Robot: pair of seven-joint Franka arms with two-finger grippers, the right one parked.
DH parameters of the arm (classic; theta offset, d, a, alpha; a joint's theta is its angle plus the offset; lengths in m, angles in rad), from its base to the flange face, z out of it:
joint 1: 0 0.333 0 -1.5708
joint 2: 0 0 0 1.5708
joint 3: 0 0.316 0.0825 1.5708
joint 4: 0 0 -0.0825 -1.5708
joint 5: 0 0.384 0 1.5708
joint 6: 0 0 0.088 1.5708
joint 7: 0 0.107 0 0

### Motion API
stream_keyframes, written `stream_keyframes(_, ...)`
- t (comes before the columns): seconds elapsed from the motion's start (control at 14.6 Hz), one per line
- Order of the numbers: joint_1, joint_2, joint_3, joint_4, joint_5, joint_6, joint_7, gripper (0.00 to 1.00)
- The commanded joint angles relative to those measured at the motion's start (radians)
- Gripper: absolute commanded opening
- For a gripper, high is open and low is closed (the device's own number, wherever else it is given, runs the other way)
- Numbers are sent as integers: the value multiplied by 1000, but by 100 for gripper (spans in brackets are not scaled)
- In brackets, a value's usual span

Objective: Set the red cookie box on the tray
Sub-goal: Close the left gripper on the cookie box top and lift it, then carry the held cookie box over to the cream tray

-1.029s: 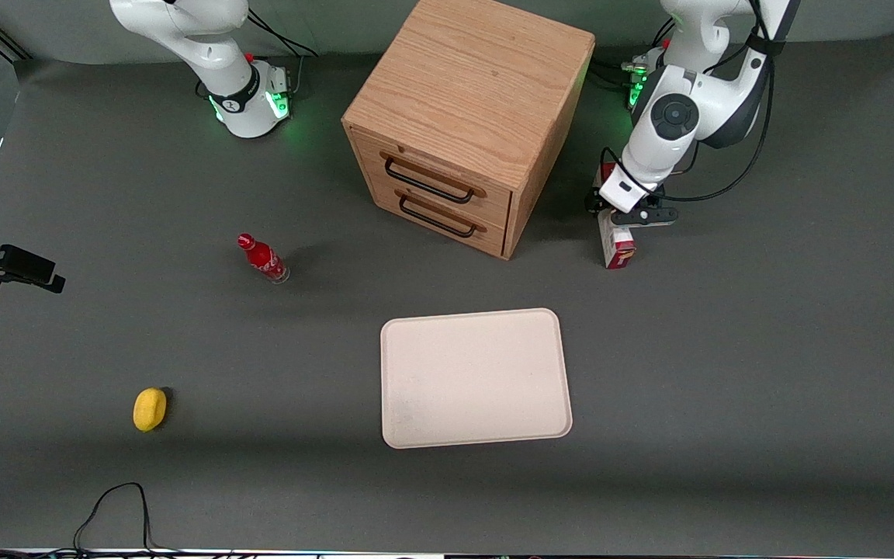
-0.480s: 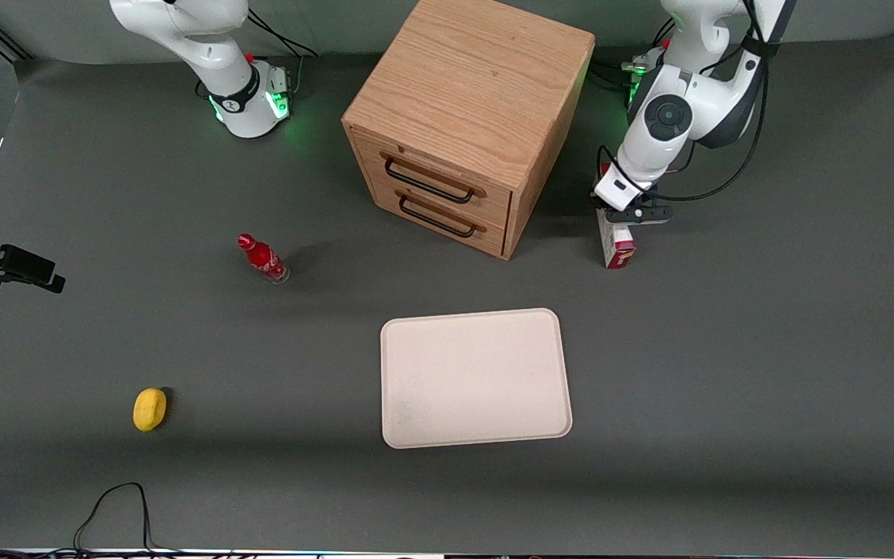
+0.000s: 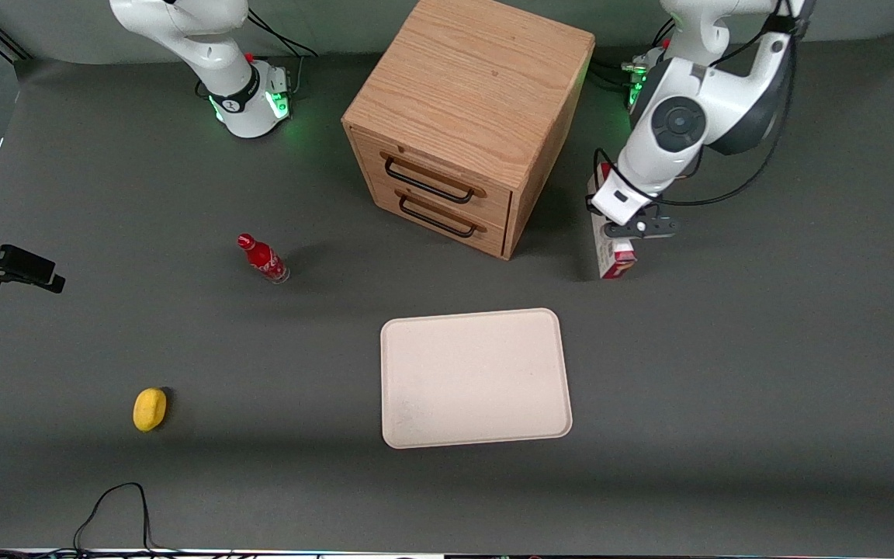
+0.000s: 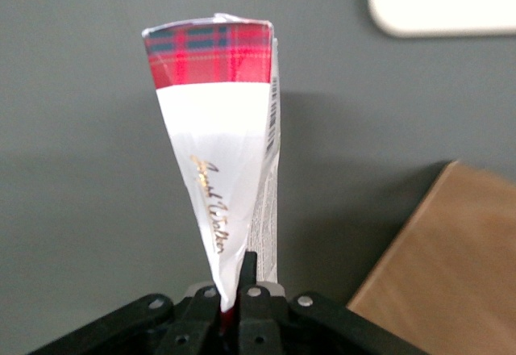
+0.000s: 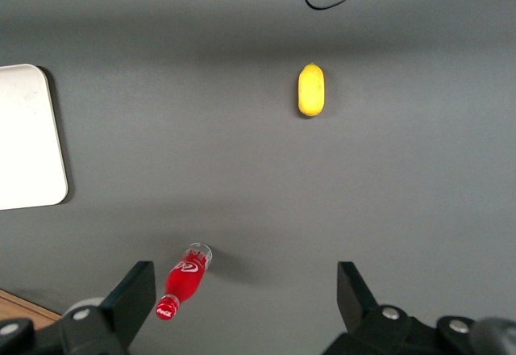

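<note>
The red cookie box (image 3: 616, 255) stands on its thin edge beside the wooden cabinet, toward the working arm's end of the table. My left gripper (image 3: 622, 227) is shut on the box's upper edge. In the left wrist view the gripper (image 4: 234, 281) pinches the box (image 4: 216, 129), which shows a white panel with a red tartan end. I cannot tell whether the box still touches the table. The cream-white tray (image 3: 476, 378) lies flat and bare, nearer the front camera than the box. Its corner shows in the left wrist view (image 4: 443, 0).
The wooden two-drawer cabinet (image 3: 470, 101) stands close beside the box and gripper; its corner shows in the left wrist view (image 4: 451, 266). A small red bottle (image 3: 263, 259) and a yellow lemon (image 3: 150, 409) lie toward the parked arm's end. A black cable (image 3: 113, 505) loops at the front edge.
The left arm's wrist has risen and tilted. The gripper and the box have shifted slightly toward the front camera.
</note>
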Motion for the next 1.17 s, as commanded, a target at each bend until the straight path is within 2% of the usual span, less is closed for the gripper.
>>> stream_keyframes(0.0,-13,67,103,276,2,-205,66,0)
stream_keyframes(0.27,-55,294,174,751,5,-491,66,0)
stream_keyframes(0.41,-78,414,180,965,9,-600,48,0)
stream_keyframes(0.69,-187,688,266,1393,29,-770,19,0)
stream_keyframes(0.89,-226,822,267,1508,29,-713,-50,0)
stream_keyframes(1.1,-276,917,281,1541,37,-604,-59,0)
